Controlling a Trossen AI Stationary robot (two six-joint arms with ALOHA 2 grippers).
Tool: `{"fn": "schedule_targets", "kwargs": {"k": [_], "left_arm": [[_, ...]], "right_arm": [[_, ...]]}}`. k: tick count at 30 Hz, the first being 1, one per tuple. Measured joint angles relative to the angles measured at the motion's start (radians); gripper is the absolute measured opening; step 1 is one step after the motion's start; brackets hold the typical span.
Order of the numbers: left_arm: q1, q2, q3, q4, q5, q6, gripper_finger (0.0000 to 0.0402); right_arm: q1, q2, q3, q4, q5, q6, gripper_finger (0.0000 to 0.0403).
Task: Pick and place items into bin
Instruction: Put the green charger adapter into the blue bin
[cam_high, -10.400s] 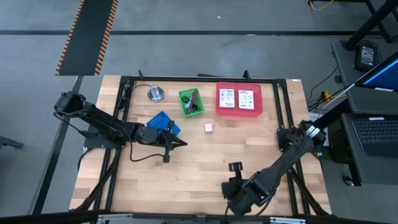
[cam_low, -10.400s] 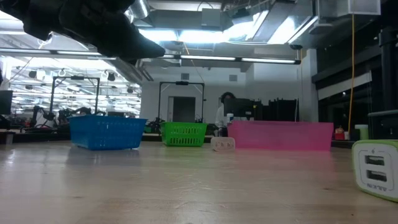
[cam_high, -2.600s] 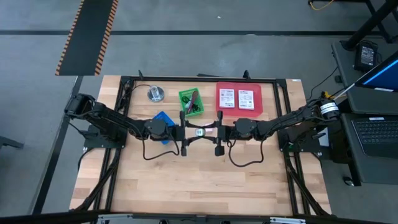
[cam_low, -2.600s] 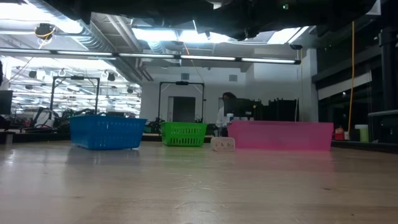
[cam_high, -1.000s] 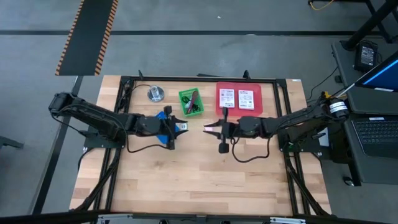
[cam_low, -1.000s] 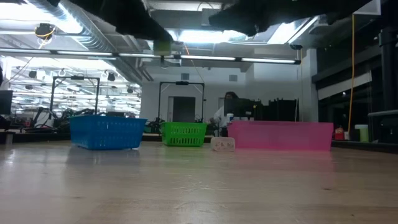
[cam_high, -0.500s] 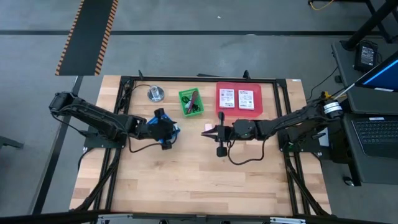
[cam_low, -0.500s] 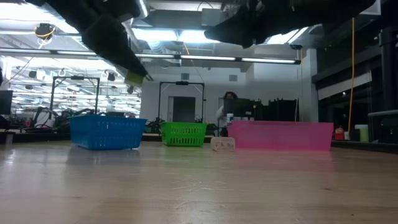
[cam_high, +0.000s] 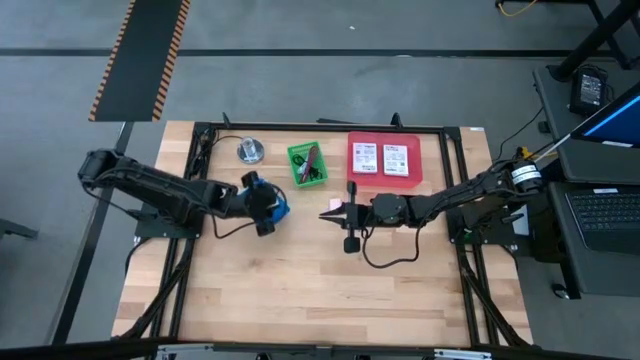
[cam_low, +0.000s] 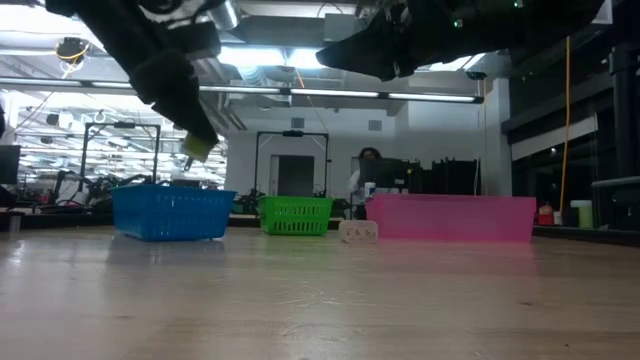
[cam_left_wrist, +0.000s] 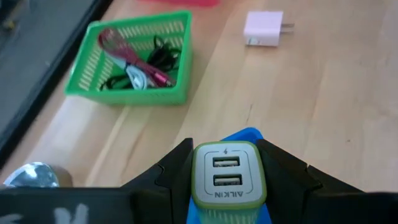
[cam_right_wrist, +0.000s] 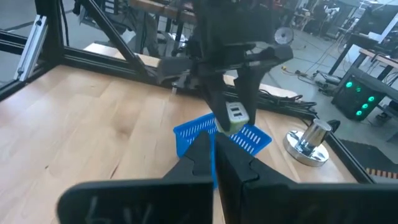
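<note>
Green-rimmed USB charger (cam_left_wrist: 227, 175) in L gripper (cam_left_wrist: 227, 180), prob. over blue bin (cam_low: 173, 212)

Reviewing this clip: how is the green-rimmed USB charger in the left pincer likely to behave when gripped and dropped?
The USB charger looks rigid and boxy, so it probably holds firm. Its smooth sides may slip. Dropped into the blue bin, it likely won't roll.
</note>
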Motion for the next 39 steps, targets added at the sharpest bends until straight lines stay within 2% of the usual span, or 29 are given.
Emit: {"fn": "schedule_targets", "kwargs": {"k": [5,14,20,29,35,39], "left_arm": [[0.079,0.000,0.000,-0.014,0.115,-0.031,0.0145],[0.189,0.000,0.001,-0.173,0.162,-0.108,0.0145],[0.210,0.013,0.001,-0.189,0.170,-0.113,0.0145],[0.213,0.141,0.000,-0.195,0.177,-0.106,0.0145],[0.233,0.171,0.000,-0.193,0.169,-0.104,0.0146],[0.246,0.172,0.000,-0.192,0.169,-0.110,0.0185]], "right_arm": [[-0.001,0.000,0.000,-0.002,0.000,-0.001,0.0001],[-0.003,0.000,0.000,-0.026,0.002,-0.003,0.0000],[-0.008,0.000,0.000,-0.035,0.003,-0.002,0.0000],[-0.008,0.000,0.000,-0.038,0.003,0.000,0.0000],[-0.008,0.000,0.000,-0.039,0.003,0.000,0.0000],[-0.008,0.000,0.000,-0.041,0.003,0.000,0.0000]]}}
